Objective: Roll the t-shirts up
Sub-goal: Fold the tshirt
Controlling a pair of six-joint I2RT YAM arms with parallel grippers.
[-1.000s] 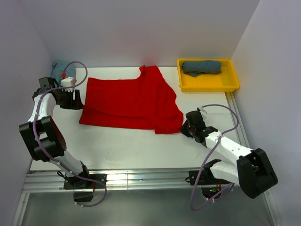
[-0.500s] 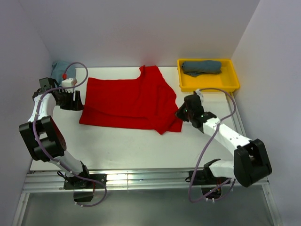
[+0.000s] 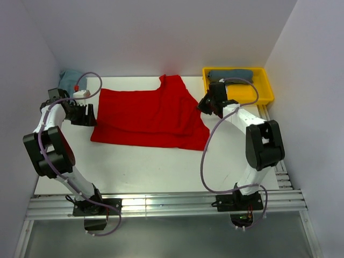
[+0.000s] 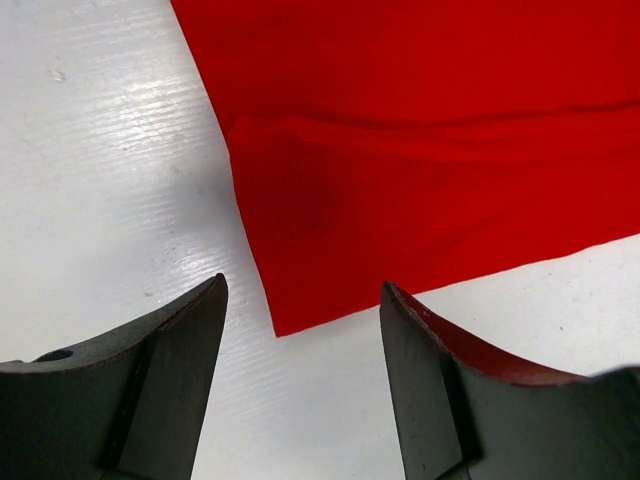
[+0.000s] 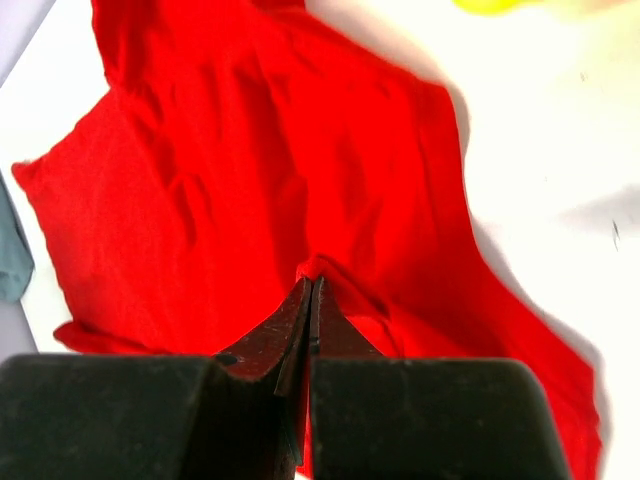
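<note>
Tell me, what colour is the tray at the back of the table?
Bright yellow. The tray shows best in the top external view.

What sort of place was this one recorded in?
Probably a lab test cell, not a home: plain white walls box in a white table, two robot arms are bolted to a metal rail at its near edge, and a red t-shirt and a yellow tray are laid out as work pieces.
</note>
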